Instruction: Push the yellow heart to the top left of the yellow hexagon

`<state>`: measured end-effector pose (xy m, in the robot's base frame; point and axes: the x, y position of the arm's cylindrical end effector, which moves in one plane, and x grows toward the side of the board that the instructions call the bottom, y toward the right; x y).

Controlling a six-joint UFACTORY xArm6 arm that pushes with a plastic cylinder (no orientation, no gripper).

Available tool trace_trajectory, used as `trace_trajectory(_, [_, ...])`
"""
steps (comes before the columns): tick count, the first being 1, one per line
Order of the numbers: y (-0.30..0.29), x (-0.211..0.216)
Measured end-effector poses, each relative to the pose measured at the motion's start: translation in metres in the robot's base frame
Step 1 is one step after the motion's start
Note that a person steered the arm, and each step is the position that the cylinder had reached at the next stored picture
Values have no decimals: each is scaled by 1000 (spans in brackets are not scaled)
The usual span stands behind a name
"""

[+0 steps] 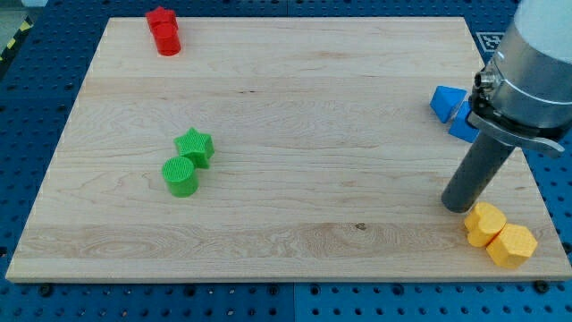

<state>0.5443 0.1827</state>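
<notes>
Wooden desk (286, 134) on a blue perforated base, with the rod tool low at the view's right.

Your tool is a plain dark rod with no jaws to open or close, and it grips nothing. You will find my tip (458, 207) resting on the desk just above and to the left of the yellow heart (484, 223), very close to it; contact cannot be confirmed. The yellow hexagon (511, 245) touches the heart on its lower right side. Above the tip, a blue block (446, 102) lies partly hidden behind the arm. Well apart, at the view's left, a green star (195, 146) touches a green cylinder (180, 176). A red block (164, 30) stands at the top left.
</notes>
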Motion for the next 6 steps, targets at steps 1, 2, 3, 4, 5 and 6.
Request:
trace_trajectory(1, [-40,-2])
trace_trajectory(2, [-92,-7])
trace_trajectory(3, [-107,-7])
trace_trajectory(4, [-107,-7])
trace_trajectory(5, [-130,-7])
trace_trajectory(6, [-200,-7])
